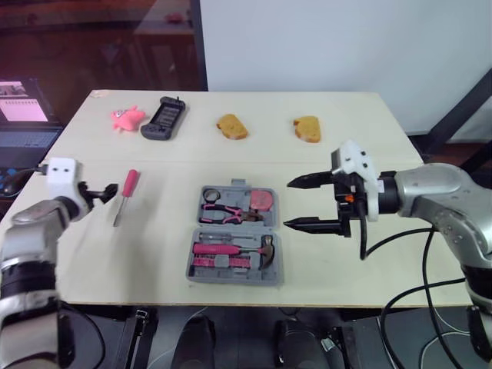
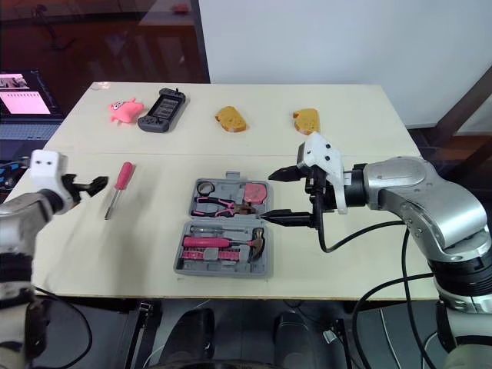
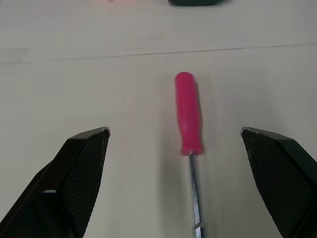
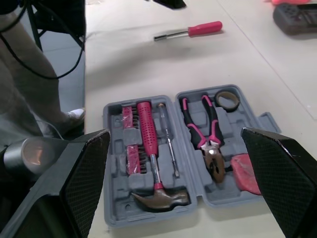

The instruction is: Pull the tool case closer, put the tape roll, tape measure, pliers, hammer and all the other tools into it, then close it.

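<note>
The tool case (image 1: 274, 265) lies open near the bench's (image 1: 369, 254) front edge, with the hammer (image 1: 265, 247), pliers (image 1: 223, 213), tape roll (image 1: 211, 194) and tape measure (image 1: 264, 200) already seated. Just beside its right side hovers the right end effector (image 1: 288, 204), released and empty. To the left, the left end effector (image 1: 106, 193) is spread wide, with the pink screwdriver (image 1: 125, 196) lying just beyond its fingertips. This looks like the last loose tool. Next it must clench on the handle and carry it to the case. Farther back lie a pink toy (image 1: 127, 118), a black handheld (image 1: 163, 118) and two bread pieces (image 1: 231, 127).

Bright, even light; soft shadows.
</note>
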